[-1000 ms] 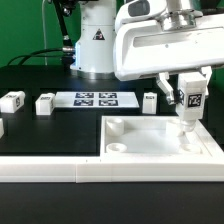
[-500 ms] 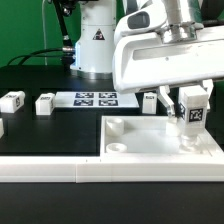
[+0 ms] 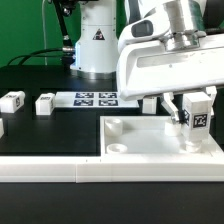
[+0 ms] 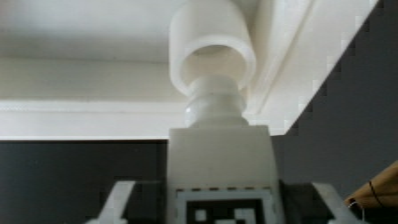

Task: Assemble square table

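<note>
The square table slab [image 3: 150, 142] lies flat at the exterior view's right, with a raised rim and corner sockets. My gripper [image 3: 197, 118] is shut on a white tagged leg [image 3: 198, 112] and holds it upright over the slab's near corner at the exterior view's right. In the wrist view the leg [image 4: 217, 150] runs out from between the fingers [image 4: 125, 200], its round end against a white post of the slab [image 4: 214, 50] beside the rim [image 4: 294, 70]. Whether the leg is seated there I cannot tell. Loose legs [image 3: 12, 100] [image 3: 45, 103] [image 3: 150, 102] lie on the black table.
The marker board [image 3: 93, 99] lies behind the slab, between the loose legs. A long white L-shaped rail [image 3: 55, 170] runs along the front edge. Another white part [image 3: 2, 127] shows at the exterior view's left edge. The robot base [image 3: 95, 45] stands at the back.
My gripper has carried the leg toward the exterior view's right and slightly lower over the slab's near corner. The slab and the loose legs have not moved.
</note>
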Robot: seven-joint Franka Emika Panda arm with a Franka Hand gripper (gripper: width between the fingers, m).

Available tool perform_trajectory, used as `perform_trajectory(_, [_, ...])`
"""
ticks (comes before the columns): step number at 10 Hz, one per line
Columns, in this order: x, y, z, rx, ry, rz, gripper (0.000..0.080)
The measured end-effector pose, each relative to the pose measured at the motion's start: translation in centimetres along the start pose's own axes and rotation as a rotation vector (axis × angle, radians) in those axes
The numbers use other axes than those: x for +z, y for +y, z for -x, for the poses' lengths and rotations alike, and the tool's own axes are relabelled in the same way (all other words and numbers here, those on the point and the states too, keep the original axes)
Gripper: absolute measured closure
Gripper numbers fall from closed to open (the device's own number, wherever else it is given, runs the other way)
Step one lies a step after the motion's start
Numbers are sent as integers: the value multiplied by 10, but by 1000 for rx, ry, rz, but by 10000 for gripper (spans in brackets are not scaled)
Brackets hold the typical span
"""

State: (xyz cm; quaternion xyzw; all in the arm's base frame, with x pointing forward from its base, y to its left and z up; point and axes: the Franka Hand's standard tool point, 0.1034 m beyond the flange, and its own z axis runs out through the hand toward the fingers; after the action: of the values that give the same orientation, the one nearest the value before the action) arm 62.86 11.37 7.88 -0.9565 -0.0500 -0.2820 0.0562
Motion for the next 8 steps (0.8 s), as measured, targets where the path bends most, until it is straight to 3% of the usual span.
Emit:
perform_trajectory(3, [-7, -1, -1, -5, 3, 0, 511])
perform_trajectory(8, [0, -1, 10, -13, 4, 3, 511])
